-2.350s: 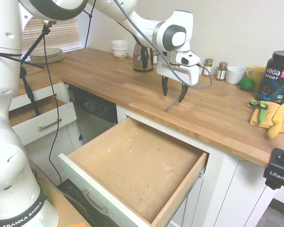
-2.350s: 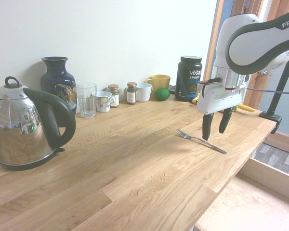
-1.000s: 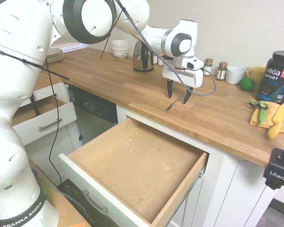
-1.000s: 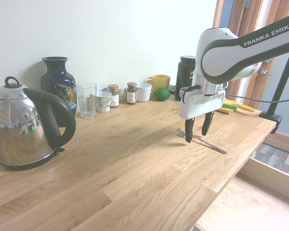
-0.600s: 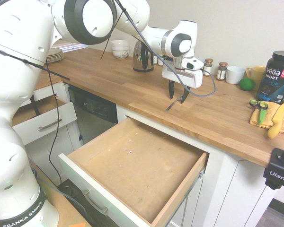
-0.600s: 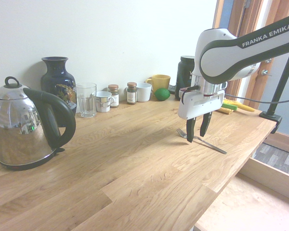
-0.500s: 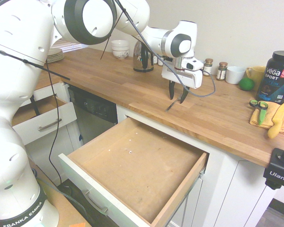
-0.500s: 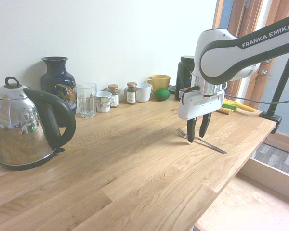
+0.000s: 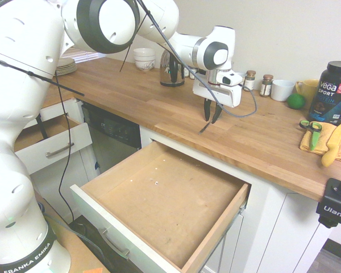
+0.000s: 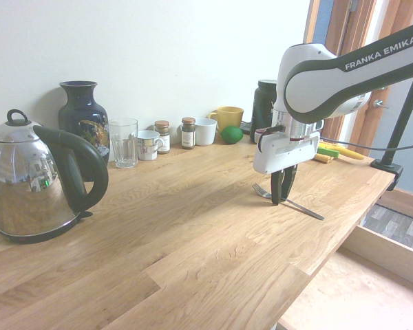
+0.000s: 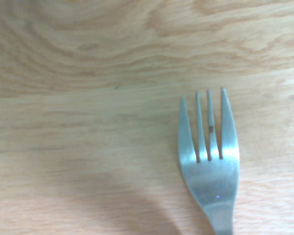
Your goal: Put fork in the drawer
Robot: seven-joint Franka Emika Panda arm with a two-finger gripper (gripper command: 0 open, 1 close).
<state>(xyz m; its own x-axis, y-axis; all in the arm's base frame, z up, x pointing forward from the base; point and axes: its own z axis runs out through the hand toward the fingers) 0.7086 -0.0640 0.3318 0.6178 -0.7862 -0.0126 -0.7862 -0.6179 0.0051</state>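
The fork lies flat on the wooden counter near its front edge, a slim grey metal one. From the other side the fork shows its tines toward the wall and its handle toward the edge. My gripper points straight down, its fingertips over the fork's neck. In the second exterior view my gripper has its dark fingers drawn close together over that neck. The fork's head is at the lower right of the wrist view. The drawer stands pulled out below the counter, its wooden bottom bare.
A smaller drawer is open at the left. A kettle, vase, glass, cups and spice jars line the wall. Green-handled scissors lie on a yellow cloth beside a black tub.
The gripper's fingers have drawn together from wide apart to partly closed over the fork's neck. The arm has moved down and sideways and the fork still lies on the counter.
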